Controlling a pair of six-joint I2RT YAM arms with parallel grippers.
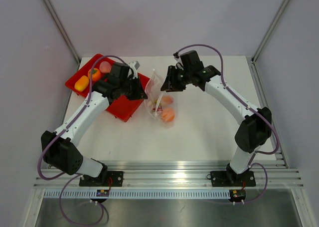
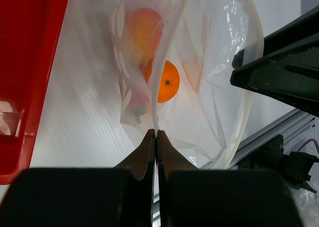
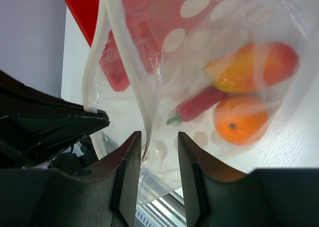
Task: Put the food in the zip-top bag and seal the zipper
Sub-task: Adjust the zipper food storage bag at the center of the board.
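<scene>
Clear plastic bag on tabletop beside tray: pinching its rim tight in left gripper, loosely straddling zipper with half-parted right gripper opposite, strip running gripper to gripper; leaving food in tray.

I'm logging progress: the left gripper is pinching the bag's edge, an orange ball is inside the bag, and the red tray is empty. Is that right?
Not quite: the red tray is not empty. The top external view shows a pink ball, an orange piece and a yellow piece in it. The left gripper does pinch the bag by its edge, with an orange ball inside.
</scene>
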